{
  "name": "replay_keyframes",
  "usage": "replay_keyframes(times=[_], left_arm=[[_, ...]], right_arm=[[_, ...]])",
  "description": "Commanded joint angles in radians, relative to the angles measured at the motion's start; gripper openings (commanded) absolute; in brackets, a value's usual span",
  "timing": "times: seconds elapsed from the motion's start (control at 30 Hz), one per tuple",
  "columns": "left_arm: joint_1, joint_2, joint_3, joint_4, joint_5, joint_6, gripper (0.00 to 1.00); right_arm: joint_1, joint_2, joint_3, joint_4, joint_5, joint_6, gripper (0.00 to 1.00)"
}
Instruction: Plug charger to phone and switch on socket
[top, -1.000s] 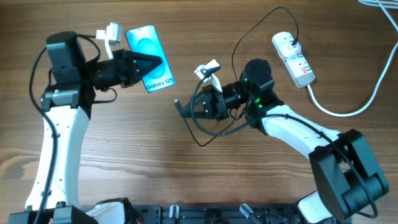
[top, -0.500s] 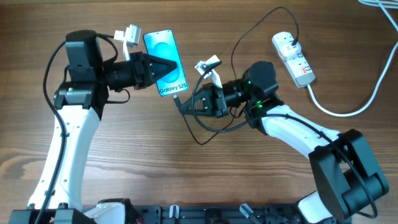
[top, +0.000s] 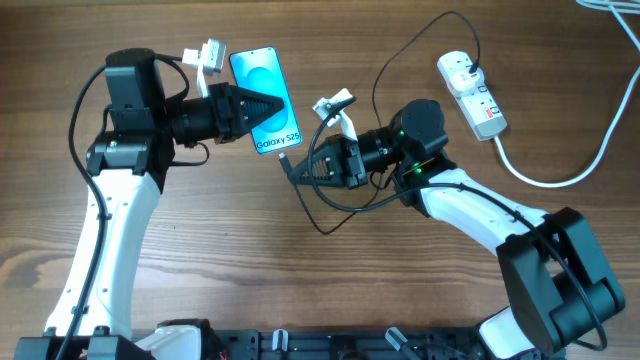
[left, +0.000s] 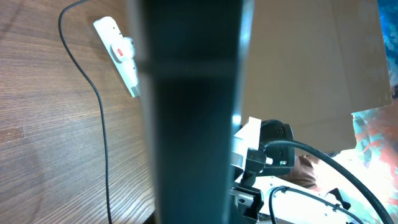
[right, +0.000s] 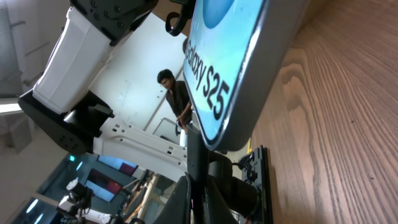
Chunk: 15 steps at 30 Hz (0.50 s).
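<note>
My left gripper (top: 268, 106) is shut on the phone (top: 264, 100), teal screen up with "Galaxy S25" on its white band, held above the table. In the left wrist view the phone's dark edge (left: 193, 112) fills the middle. My right gripper (top: 297, 170) is shut on the charger's plug end (top: 287, 165), whose tip sits right at the phone's lower edge. In the right wrist view the plug (right: 196, 155) rises between my fingers (right: 198, 186) to the phone's bottom edge (right: 233, 74). The black cable (top: 420, 40) runs to the white socket (top: 472, 94) at the back right.
The socket's thick white cord (top: 590, 150) curves off to the right edge. Slack black cable (top: 330, 212) loops on the wood below my right gripper. The socket also shows in the left wrist view (left: 118, 53).
A second ago my left gripper carried the phone right, toward the plug. Over the last half second nothing has visibly moved.
</note>
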<state>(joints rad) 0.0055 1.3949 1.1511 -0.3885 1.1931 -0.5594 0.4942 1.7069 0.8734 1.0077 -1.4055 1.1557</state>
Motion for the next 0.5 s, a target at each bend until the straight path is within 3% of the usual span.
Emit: replay_keyframes(times=[0.0,0.47], left_arm=[[-0.004,-0.003,0.006,0.007,0.009,0.001,0.04],[-0.004,-0.003,0.006,0.003,0.015,0.001,0.04]], right_arm=[[0.002,0.004,0.006,0.005,0.002,0.006,0.04],[0.002,0.004,0.006,0.005,0.068,0.003,0.04]])
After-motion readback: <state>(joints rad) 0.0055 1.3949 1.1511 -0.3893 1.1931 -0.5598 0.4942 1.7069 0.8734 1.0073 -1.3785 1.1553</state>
